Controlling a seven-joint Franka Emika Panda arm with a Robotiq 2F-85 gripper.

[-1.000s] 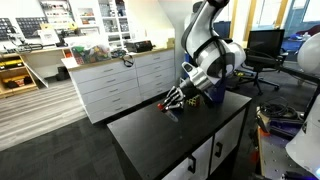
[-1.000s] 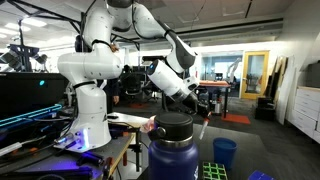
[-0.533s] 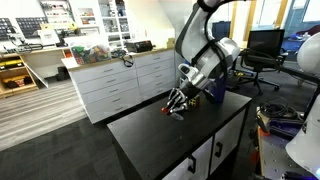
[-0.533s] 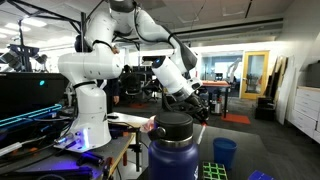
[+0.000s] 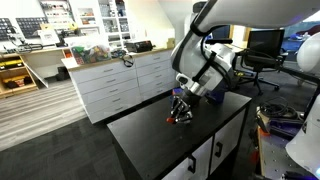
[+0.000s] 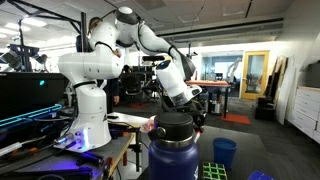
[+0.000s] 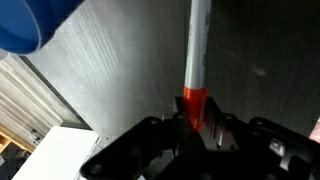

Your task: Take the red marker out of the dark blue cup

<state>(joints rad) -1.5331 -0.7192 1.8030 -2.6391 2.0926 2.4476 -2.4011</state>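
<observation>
In the wrist view my gripper is shut on the red marker. The marker's red-orange end sits between the jaws and its pale shaft points away over the black table top. The dark blue cup shows at the top left of that view, apart from the marker. In an exterior view the gripper is low over the black table, fingers down. In an exterior view the gripper is partly hidden behind a big bottle, and the blue cup stands at the lower right.
A large dark blue bottle fills the foreground of an exterior view, with a multicoloured cube beside it. White drawer cabinets stand behind the table. The table edge runs along the lower left in the wrist view.
The arm has swung down and towards the table's front, carrying the marker. The gripper now sits lower and closer to the table top, farther from the cup.
</observation>
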